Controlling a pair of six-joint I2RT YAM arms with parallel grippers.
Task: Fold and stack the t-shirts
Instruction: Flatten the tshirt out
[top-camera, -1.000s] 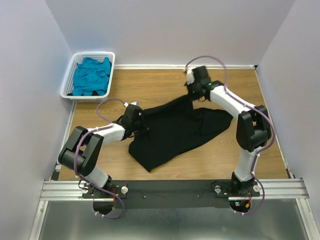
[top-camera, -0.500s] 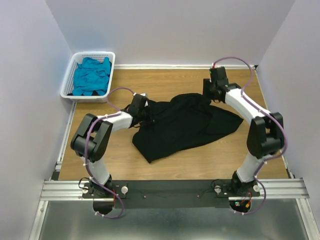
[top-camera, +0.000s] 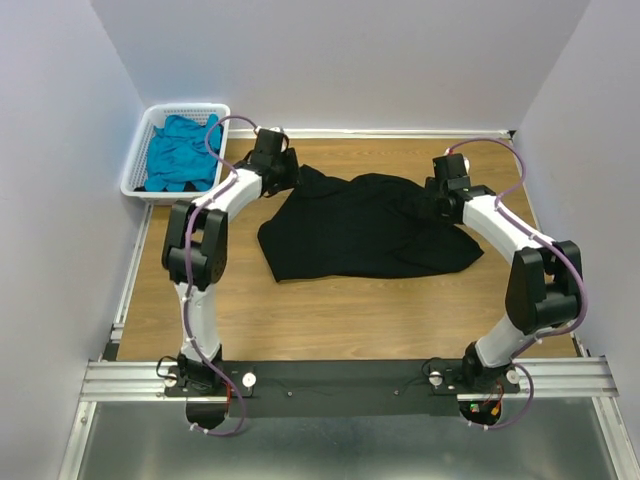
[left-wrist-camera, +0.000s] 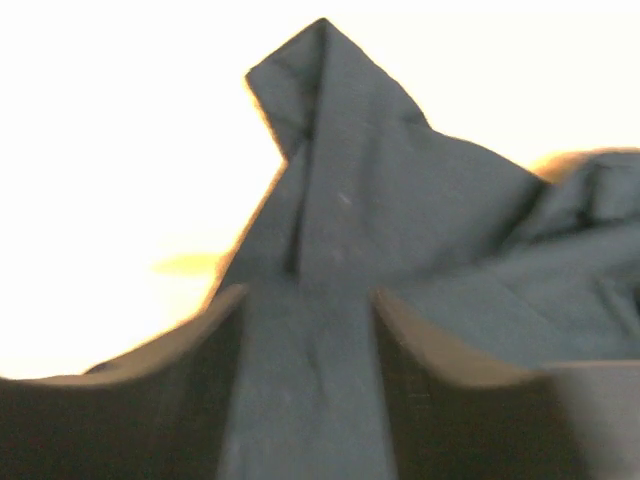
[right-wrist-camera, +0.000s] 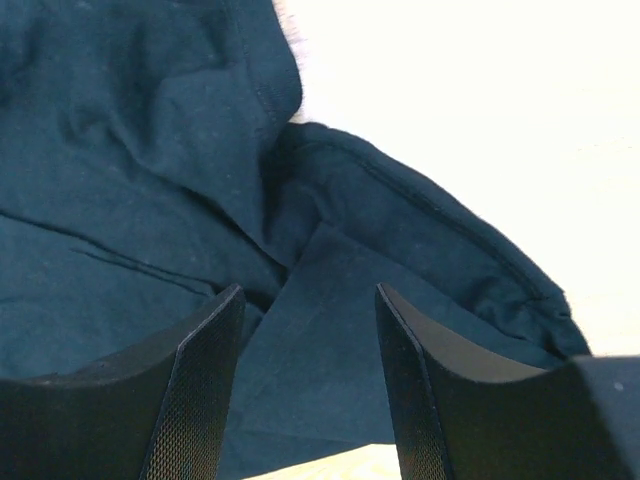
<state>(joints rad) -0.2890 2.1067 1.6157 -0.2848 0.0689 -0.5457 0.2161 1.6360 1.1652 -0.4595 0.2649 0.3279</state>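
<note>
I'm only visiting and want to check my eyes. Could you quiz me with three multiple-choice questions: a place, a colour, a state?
1. Where is the teal t-shirt? A in the white basket; B draped over an arm; C on the floor.
2. What colour is the big t-shirt on the table? A red; B black; C white.
3. That big t-shirt is: A folded square; B spread out, creased, unfolded; C hanging in the air.
Answers: 1 A, teal cloth fills the basket. 2 B, it looks black from above. 3 B, it lies spread with wrinkles.
</note>
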